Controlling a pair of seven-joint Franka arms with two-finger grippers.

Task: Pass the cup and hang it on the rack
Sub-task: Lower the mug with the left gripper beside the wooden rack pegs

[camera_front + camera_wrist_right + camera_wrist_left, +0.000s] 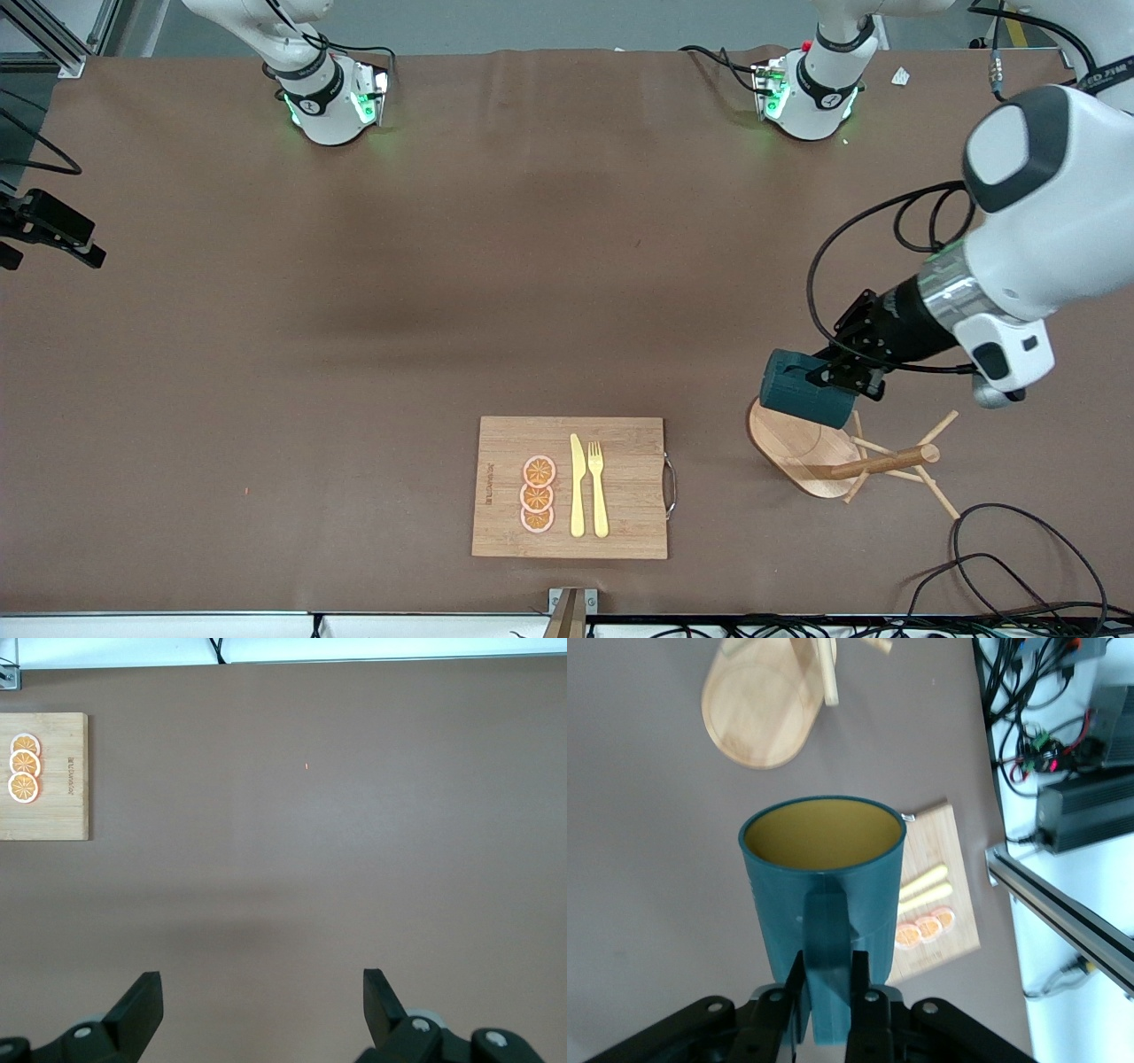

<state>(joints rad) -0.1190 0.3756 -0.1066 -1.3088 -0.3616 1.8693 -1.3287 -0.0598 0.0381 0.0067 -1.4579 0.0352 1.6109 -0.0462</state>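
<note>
Brown table (354,354) fills the front view, and most of its middle lies bare between the two arm bases. Toward the left arm's end, the left gripper (833,377) holds the cup (804,388) up in the air, tipped on its side over the edge of the rack's base. In the left wrist view the two fingers (868,1005) pinch the cup's handle (828,957) between them, closed on it, and the cup's yellowish inside (824,833) faces the wrist camera.

The rack (824,452) stands on the table just under the cup, close to the edge nearest the front camera. Its oval base (757,713) shows bare wood, and its thin pegs (939,430) splay out toward the left arm's end of the table. Loose black cables (992,558) lie on the table just beside the rack, nearer that camera.

A cutting board (571,487) lies well apart from the rack, toward the middle of the same near edge, carrying three orange slices (538,494), a knife (577,486) and a fork (599,489).

The right gripper (261,1005) waits at the right arm's end, over open brown surface, its fingers spread wide apart with nothing between them.
</note>
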